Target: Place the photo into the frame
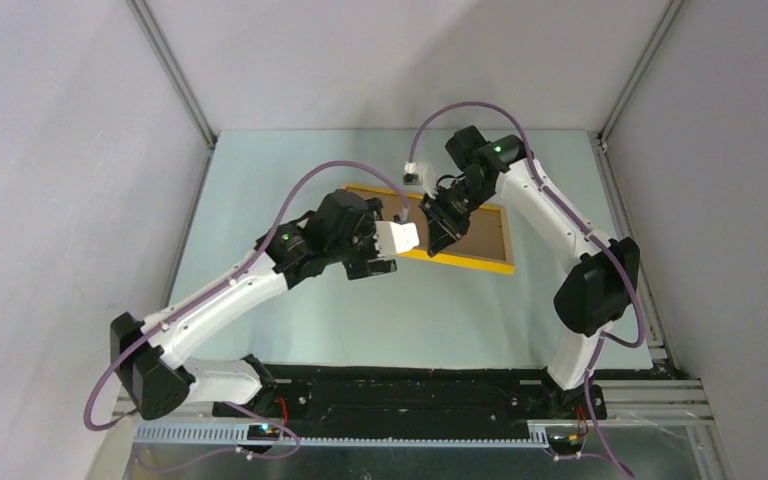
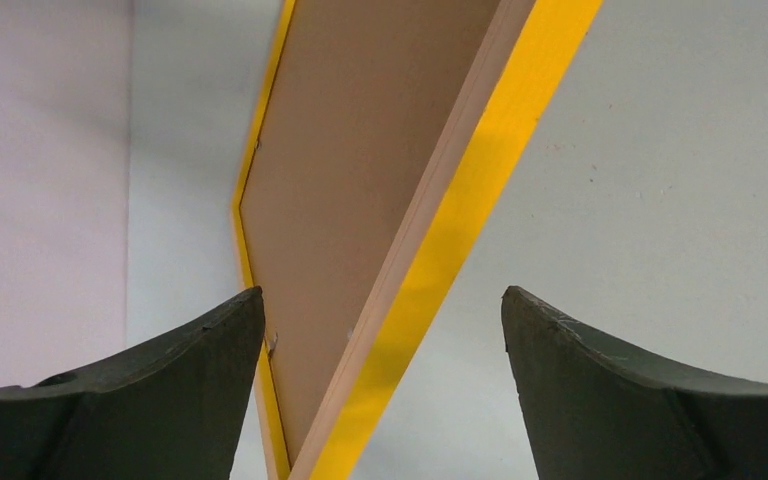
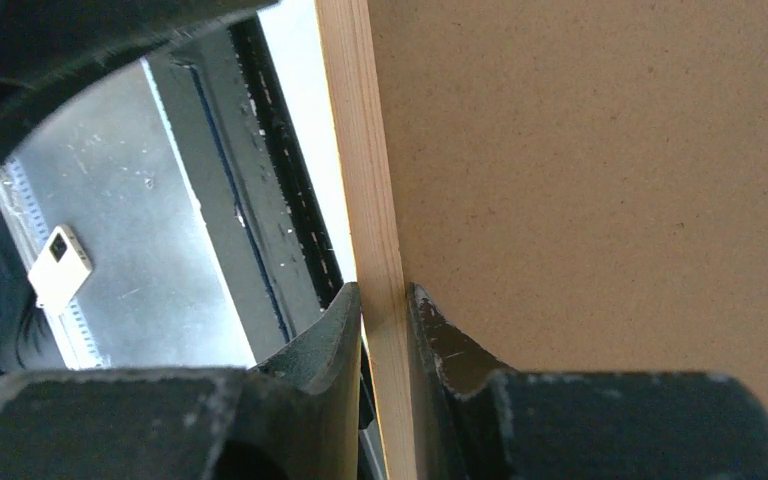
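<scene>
The frame (image 1: 460,262) is held up tilted over the back middle of the table with its back up, yellow rim around a brown backing board (image 1: 482,228). My right gripper (image 1: 438,236) is shut on the frame's pale wooden rail (image 3: 358,150), one finger outside and one on the backing board (image 3: 600,200). My left gripper (image 1: 384,262) hangs open over the frame's near left corner. In the left wrist view the yellow rim (image 2: 480,170) and board (image 2: 360,150) run between its spread fingers without touching them. The photo is hidden or out of view.
Pale green table (image 1: 360,310) enclosed by grey walls on three sides. Past the frame's edge the right wrist view shows a metal plate with a small white tag (image 3: 60,265) and a black rail (image 3: 280,200). Purple cables loop above both arms.
</scene>
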Controlling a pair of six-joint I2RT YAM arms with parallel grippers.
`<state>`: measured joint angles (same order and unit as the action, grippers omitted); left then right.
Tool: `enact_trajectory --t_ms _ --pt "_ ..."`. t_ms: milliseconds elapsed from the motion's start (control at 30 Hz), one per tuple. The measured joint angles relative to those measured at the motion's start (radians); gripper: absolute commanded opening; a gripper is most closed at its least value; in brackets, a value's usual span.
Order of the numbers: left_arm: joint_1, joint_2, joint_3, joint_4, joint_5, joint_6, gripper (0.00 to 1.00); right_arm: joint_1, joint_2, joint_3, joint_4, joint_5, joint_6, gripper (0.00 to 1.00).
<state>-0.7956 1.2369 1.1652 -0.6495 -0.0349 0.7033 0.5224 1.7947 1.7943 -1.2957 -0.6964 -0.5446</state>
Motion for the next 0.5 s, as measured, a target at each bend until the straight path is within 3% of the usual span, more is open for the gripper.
enact_trajectory --t_ms 133,500 --pt "-0.038 0.083 0.057 0.005 -0.034 0.031 0.86 -0.029 0.014 0.039 -0.046 -0.039 -0.011 0.00" --pt "-0.072 0.207 0.111 0.004 -0.068 0.069 0.55 -0.074 0.020 0.079 -0.144 -0.093 -0.042 0.00"
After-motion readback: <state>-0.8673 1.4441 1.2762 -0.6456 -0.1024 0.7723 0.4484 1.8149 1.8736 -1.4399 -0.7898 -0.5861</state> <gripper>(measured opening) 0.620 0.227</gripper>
